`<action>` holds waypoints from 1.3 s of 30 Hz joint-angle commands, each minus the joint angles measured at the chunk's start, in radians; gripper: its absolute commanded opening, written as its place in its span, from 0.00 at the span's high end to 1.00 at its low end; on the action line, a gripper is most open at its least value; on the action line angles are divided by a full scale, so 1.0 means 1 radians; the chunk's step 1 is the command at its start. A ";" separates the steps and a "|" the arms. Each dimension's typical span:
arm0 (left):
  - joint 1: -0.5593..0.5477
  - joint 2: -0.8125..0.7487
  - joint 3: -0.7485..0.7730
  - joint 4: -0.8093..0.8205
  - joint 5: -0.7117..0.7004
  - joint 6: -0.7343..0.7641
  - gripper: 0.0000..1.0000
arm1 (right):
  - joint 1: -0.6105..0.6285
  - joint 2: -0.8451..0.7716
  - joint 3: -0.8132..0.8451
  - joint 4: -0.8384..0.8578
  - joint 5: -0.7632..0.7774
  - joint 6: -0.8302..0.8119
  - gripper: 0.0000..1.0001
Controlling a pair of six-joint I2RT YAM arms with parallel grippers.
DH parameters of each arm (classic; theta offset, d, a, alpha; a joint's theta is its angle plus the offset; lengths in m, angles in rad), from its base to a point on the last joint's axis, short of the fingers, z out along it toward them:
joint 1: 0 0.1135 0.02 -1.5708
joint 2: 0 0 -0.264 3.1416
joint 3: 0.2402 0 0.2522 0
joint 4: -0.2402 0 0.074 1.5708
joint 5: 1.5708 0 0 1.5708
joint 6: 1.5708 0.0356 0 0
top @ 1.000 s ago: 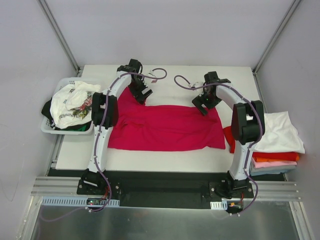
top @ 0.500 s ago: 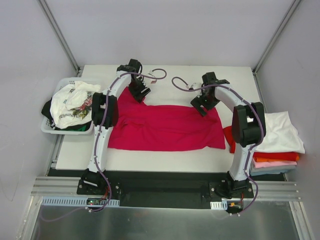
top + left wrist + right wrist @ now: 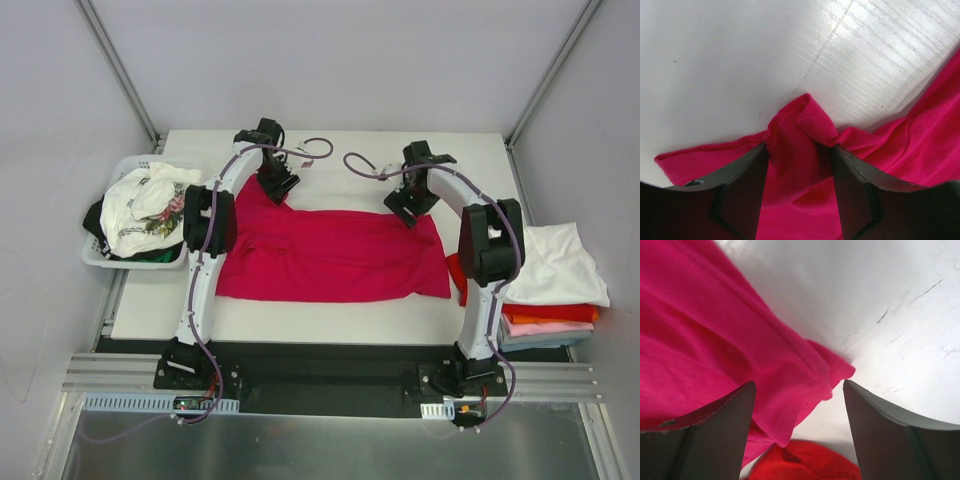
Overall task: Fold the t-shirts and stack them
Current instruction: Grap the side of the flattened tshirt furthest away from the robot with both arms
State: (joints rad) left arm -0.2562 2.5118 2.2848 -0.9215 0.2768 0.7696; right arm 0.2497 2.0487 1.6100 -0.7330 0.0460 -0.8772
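**Both grippers down at the far corners of the crimson tee**

Top view first. Got a crimson t-shirt (image 3: 330, 255) spread out flat on the white table (image 3: 400, 150). Left gripper (image 3: 280, 188) down at its far left corner, right gripper (image 3: 408, 212) down at its far right corner. Just off to the left of the crimson t-shirt: a white basket (image 3: 95, 258) stuffed with a white printed t-shirt (image 3: 145, 205) over something dark. Just off its right side: a stack of folded t-shirts (image 3: 555, 300), white on top, then red, then pinkish. Also a red t-shirt (image 3: 458, 275) poking out right beside the crimson one's right edge.

Left wrist view next. Not a proper pinch yet. Fingers (image 3: 740, 195) closing in on both sides of a bunched-up ridge of crimson cloth, up between them. Bare table beyond the ridge. So: not yet clamped on the crimson t-shirt.

Right wrist view last. Not gripping anything. Fingers (image 3: 710, 440) spread wide, straddling the crimson t-shirt's corner, with bare table between that corner and one finger. Bit of red cloth peeking out from under the crimson edge, down between the fingers.
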 commanded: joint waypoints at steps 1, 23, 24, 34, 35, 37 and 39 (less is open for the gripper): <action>-0.008 0.042 -0.019 -0.100 -0.008 -0.015 0.48 | -0.024 0.039 0.094 -0.052 -0.014 -0.031 0.25; -0.009 0.030 -0.038 -0.100 -0.011 -0.001 0.50 | -0.052 0.139 0.180 -0.106 -0.106 -0.054 0.55; -0.009 0.030 -0.038 -0.100 -0.013 0.000 0.50 | -0.052 0.140 0.183 -0.108 -0.110 -0.054 0.56; -0.009 0.031 -0.038 -0.096 -0.011 -0.004 0.54 | -0.052 0.151 0.186 -0.117 -0.110 -0.055 0.91; -0.009 0.030 -0.038 -0.097 -0.011 -0.006 0.55 | -0.052 0.148 0.182 -0.118 -0.110 -0.057 0.99; -0.009 0.033 -0.039 -0.094 -0.011 -0.009 0.57 | -0.055 0.139 0.174 -0.114 -0.107 -0.057 0.99; -0.008 0.031 -0.039 -0.091 -0.013 -0.010 0.61 | -0.053 0.136 0.166 -0.112 -0.106 -0.055 0.99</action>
State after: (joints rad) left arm -0.2565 2.5118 2.2841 -0.9222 0.2741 0.7700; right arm 0.1997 2.1941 1.7618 -0.8227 -0.0460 -0.9279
